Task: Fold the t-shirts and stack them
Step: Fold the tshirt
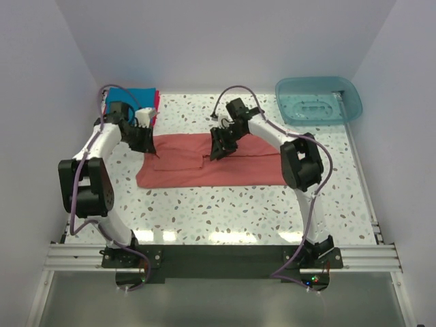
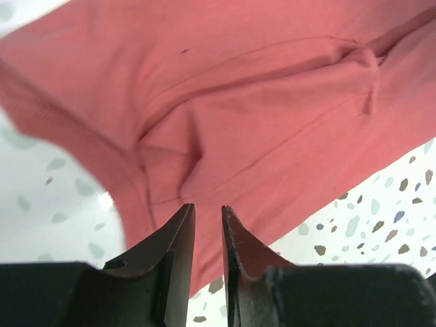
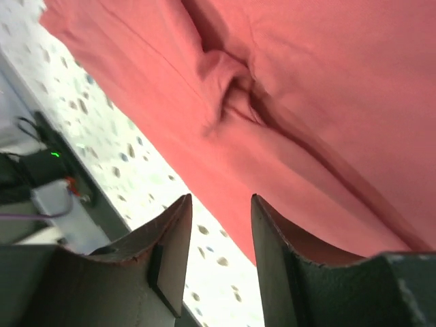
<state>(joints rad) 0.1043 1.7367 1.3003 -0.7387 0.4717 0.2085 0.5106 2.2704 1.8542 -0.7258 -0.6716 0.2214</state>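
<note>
The salmon-red t-shirt (image 1: 204, 167) lies spread flat across the middle of the table, partly folded, with a flap on its left half. My left gripper (image 1: 145, 142) hovers over its left end. In the left wrist view the left gripper (image 2: 208, 208) has a narrow gap between its jaws and holds nothing, with the shirt (image 2: 259, 102) just beyond them. My right gripper (image 1: 219, 146) is above the shirt near the middle. In the right wrist view the right gripper (image 3: 220, 197) is open and empty over the shirt (image 3: 327, 88). The bright blue shirt (image 1: 129, 97) lies folded at the back left, with the crimson-pink one (image 1: 157, 102) showing at its right edge.
A translucent teal plastic tub (image 1: 319, 101) stands at the back right corner. White walls enclose the speckled table (image 1: 225, 211) on three sides. The arm bases and a metal rail (image 1: 218, 255) run along the near edge.
</note>
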